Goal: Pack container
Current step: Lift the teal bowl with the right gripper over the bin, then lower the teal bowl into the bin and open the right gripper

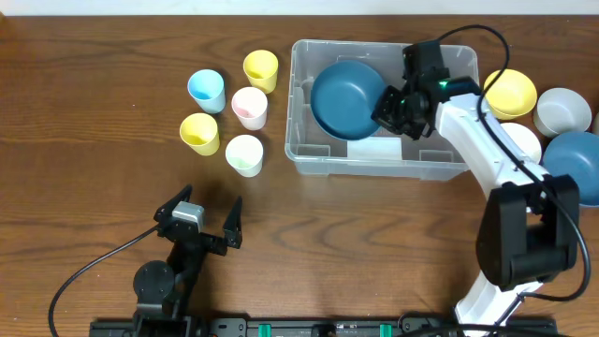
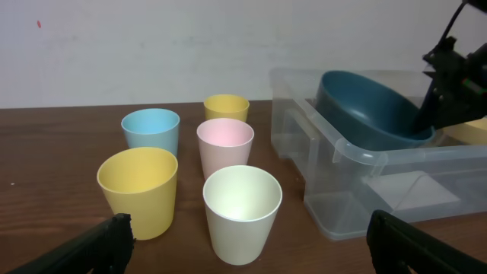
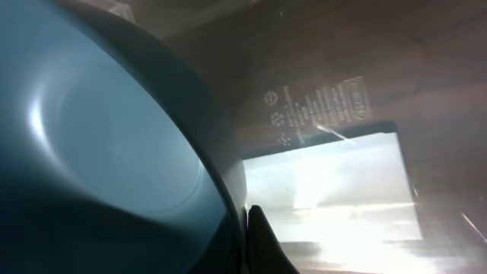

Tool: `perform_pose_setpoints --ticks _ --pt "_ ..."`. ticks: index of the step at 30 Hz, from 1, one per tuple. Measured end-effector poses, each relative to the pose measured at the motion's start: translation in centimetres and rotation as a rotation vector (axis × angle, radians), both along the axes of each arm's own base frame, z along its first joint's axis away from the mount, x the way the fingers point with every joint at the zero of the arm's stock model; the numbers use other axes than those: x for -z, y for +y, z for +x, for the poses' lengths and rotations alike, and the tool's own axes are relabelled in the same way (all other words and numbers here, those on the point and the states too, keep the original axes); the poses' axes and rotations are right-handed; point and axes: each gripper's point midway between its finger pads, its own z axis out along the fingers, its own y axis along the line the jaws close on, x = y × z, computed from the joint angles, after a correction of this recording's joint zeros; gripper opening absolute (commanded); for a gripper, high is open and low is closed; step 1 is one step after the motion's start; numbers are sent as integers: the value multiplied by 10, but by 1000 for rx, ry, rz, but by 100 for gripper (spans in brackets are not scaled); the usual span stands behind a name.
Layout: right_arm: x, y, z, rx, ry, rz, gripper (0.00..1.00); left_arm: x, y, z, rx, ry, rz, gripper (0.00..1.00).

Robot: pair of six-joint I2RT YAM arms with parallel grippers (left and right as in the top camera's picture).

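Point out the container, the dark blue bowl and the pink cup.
container [image 1: 365, 167], overhead view, front wall.
dark blue bowl [image 1: 346, 98], overhead view, middle of its inside.
pink cup [image 2: 222, 161], left wrist view, front wall.

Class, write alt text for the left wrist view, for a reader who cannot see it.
The right gripper holds a dark blue bowl tilted, partly inside a clear container on a wooden table. Left of it stand upright a blue cup, pink cup, white cup, rear yellow cup and front yellow cup.
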Motion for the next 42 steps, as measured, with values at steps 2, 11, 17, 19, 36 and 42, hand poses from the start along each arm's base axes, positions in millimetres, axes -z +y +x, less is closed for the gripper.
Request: perform_pose_setpoints --ticks 2,11,17,19,36,42 --pt "2 3 0 -4 2 -1 4 0 0 0 0 0 0 98" --pt "21 6 -3 -12 44 -16 8 0 0 0 0 0 0 98" --pt "34 11 -5 -13 71 -17 59 0 0 0 0 0 0 98" --pt "33 12 -4 -19 64 -17 69 0 0 0 0 0 0 98" --pt "10 28 5 -111 10 51 52 0 0 0 0 0 0 98" --pt "10 31 0 -123 27 56 56 0 0 0 0 0 0 98"
